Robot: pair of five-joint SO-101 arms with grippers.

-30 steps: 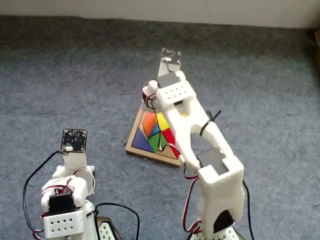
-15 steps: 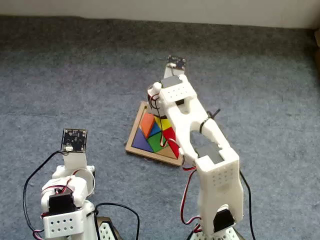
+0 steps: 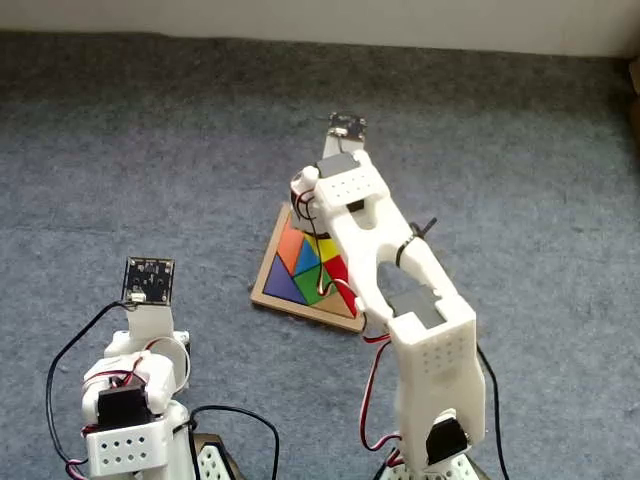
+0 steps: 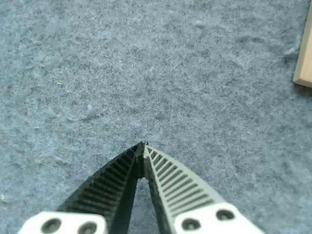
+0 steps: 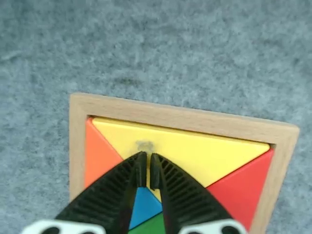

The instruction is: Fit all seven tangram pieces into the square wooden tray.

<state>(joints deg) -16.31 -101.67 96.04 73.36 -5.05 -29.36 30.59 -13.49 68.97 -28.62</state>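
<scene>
The square wooden tray (image 3: 268, 262) lies on the carpet mid-table and holds the coloured pieces: orange (image 3: 292, 248), blue (image 3: 310, 258), yellow (image 3: 323, 243), red (image 3: 340, 272), green (image 3: 318, 287) and purple (image 3: 283, 287). The right arm (image 3: 375, 235) stretches over the tray and hides its right part. My right gripper (image 5: 147, 157) is shut with nothing in it, tips down on the yellow triangle (image 5: 204, 148) near the tray's rim (image 5: 180, 116). Orange (image 5: 97, 157), red (image 5: 241, 180) and blue (image 5: 145, 204) pieces flank it. My left gripper (image 4: 143, 147) is shut above bare carpet.
Grey carpet (image 3: 150, 150) covers the whole table. The left arm (image 3: 135, 390) is folded at the near left, away from the tray. One tray corner (image 4: 305, 58) shows off to the side of the left gripper. A pale wall edge (image 3: 320, 18) runs along the far side.
The right arm has shifted over the tray, its wrist lower and slightly turned, with more of the tray's far-left corner showing. The left arm has stayed still.
</scene>
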